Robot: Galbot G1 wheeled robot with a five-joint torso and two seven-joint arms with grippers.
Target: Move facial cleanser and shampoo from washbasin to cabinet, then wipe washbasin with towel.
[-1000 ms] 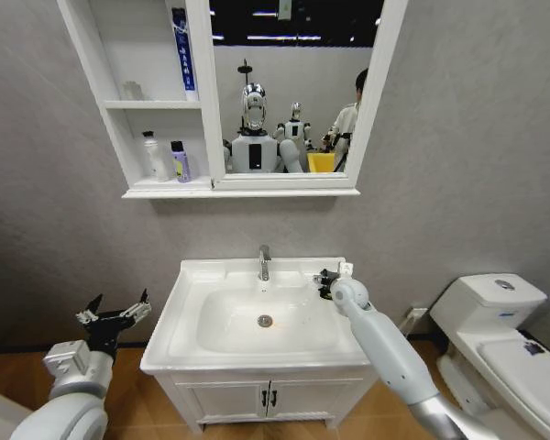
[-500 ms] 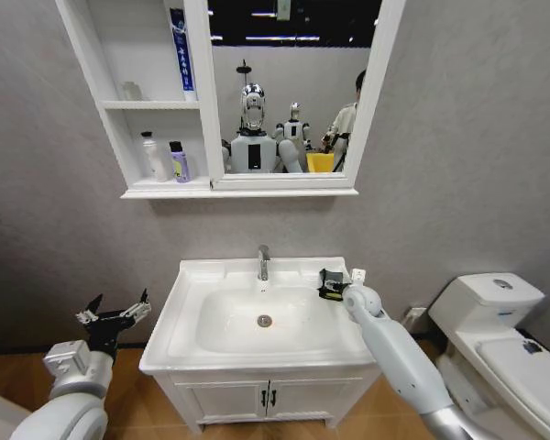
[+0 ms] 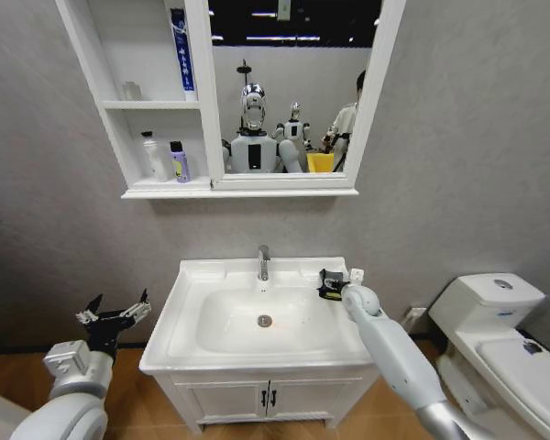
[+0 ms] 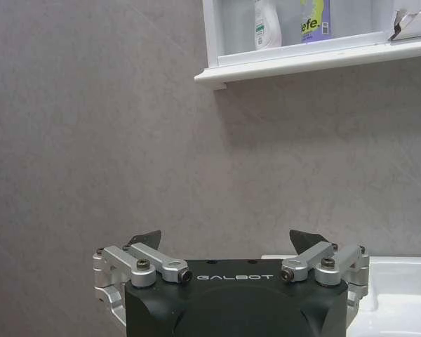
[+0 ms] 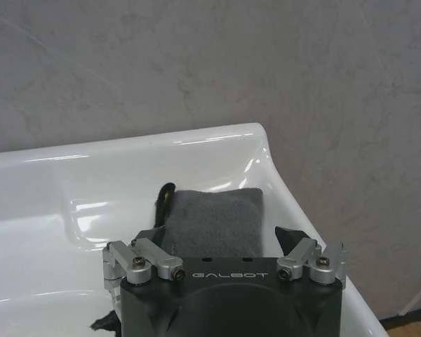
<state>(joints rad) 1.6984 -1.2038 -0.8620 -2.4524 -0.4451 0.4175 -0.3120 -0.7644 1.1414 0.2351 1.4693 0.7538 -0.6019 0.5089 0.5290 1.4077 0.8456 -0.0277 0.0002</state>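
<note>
Towel point(image 3: 329, 283) lies on the washbasin's point(image 3: 188, 321) back right corner. Since a second ago, we note the right gripper point(image 3: 335, 286) has stayed near it, fingers spread, grasping nothing. Wiping looks finished. Left gripper point(image 3: 115, 315) hangs open.

Washbasin and cabinet shelves

The white washbasin point(image 3: 257, 321) carries the dark folded towel point(image 3: 330, 283) on its back right ledge, right of the chrome tap point(image 3: 264, 262); up on the cabinet point(image 3: 137, 101), a white bottle point(image 3: 152, 157) and purple bottle point(image 3: 179, 162) stand side by side on one shelf.
</note>
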